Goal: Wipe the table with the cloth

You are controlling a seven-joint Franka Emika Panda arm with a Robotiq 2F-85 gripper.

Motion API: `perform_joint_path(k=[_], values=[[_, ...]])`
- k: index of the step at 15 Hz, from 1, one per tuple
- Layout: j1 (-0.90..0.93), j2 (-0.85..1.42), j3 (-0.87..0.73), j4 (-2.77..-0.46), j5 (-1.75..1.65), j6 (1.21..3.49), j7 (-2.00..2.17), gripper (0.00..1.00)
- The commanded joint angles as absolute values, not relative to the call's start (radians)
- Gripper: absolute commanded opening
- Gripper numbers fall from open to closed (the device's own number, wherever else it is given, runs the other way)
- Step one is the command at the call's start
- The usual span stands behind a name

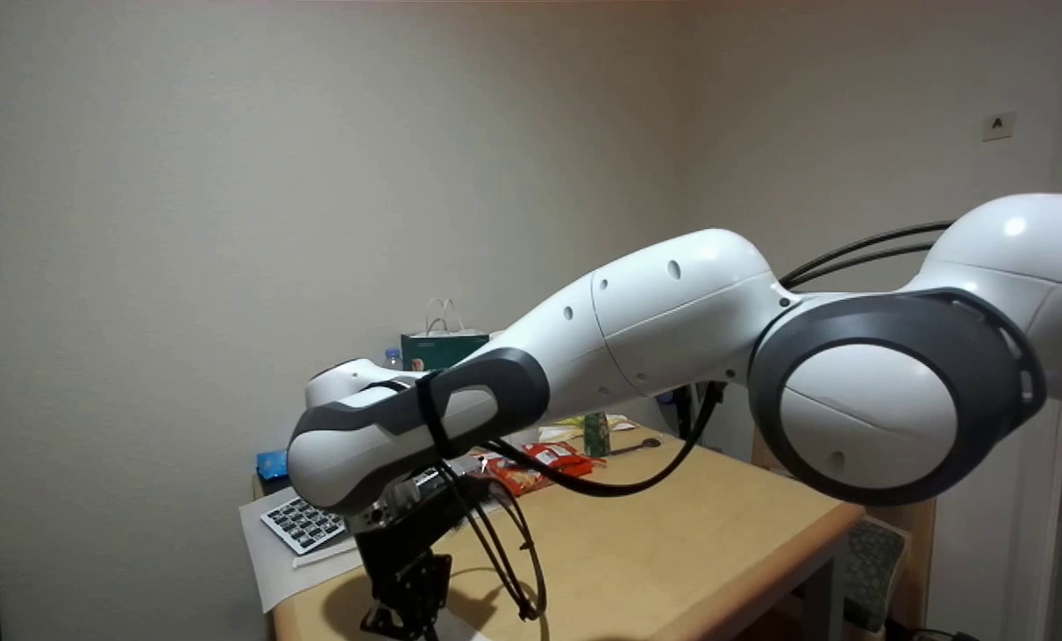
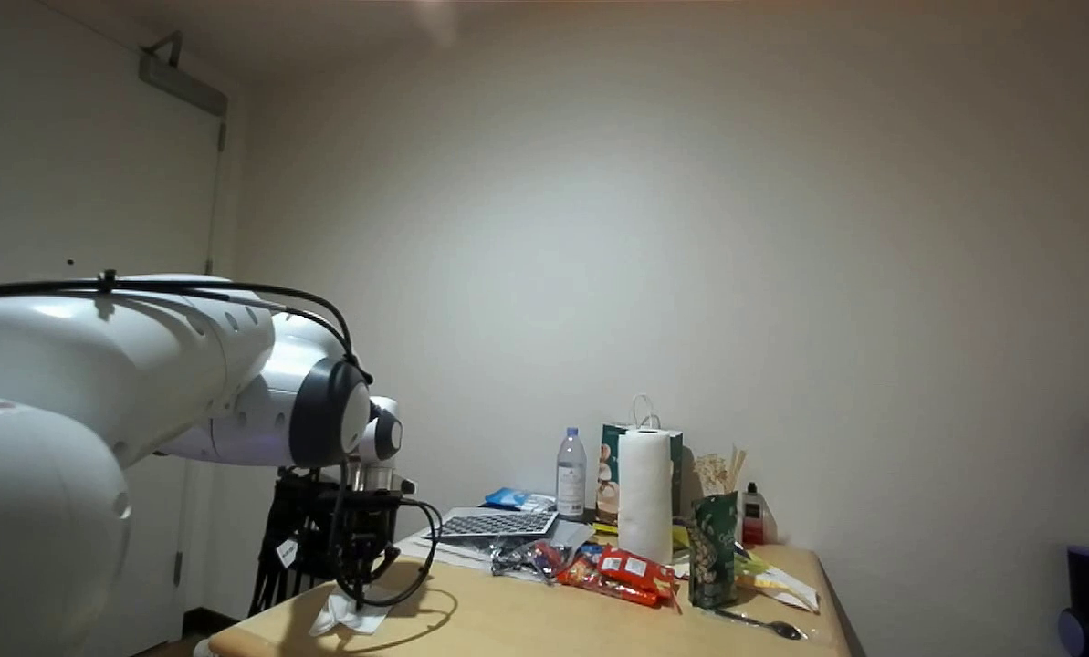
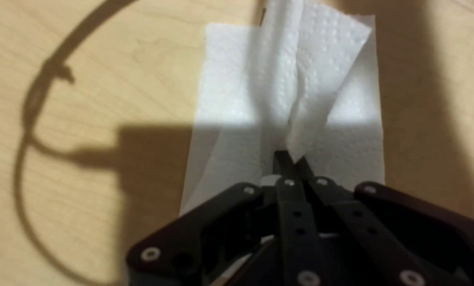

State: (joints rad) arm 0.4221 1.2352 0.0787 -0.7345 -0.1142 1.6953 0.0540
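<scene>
The cloth is a white paper towel (image 3: 229, 79) with an embossed pattern, lying on the wooden table (image 3: 101, 79). In the wrist view its middle is pinched into an upright fold between the fingertips of my gripper (image 3: 294, 159), which is shut on it. The rest spreads flat around and under the fingers. In an exterior view the towel (image 2: 348, 615) lies near the table's front left corner, with the gripper (image 2: 363, 595) pointing down onto it. In an exterior view the gripper (image 1: 428, 630) is at the bottom edge and only a corner of the towel (image 1: 461, 628) shows.
A black-and-white keyed panel (image 2: 494, 523), red snack packets (image 2: 617, 575), a paper roll (image 2: 644, 497), a bottle (image 2: 570, 474) and a green paper bag (image 1: 433, 352) stand or lie toward the wall. A green pouch (image 2: 714, 552) and a black spoon (image 2: 768, 625) are farther right.
</scene>
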Motion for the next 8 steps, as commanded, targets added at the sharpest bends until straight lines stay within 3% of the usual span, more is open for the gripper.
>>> perform_joint_path(k=[1, 8], values=[[0.428, 1.242, 0.087, -0.723, -0.114, 1.692, 0.031, 0.01], [0.432, 1.248, 0.062, -0.732, -0.126, 1.677, 0.068, 0.0]])
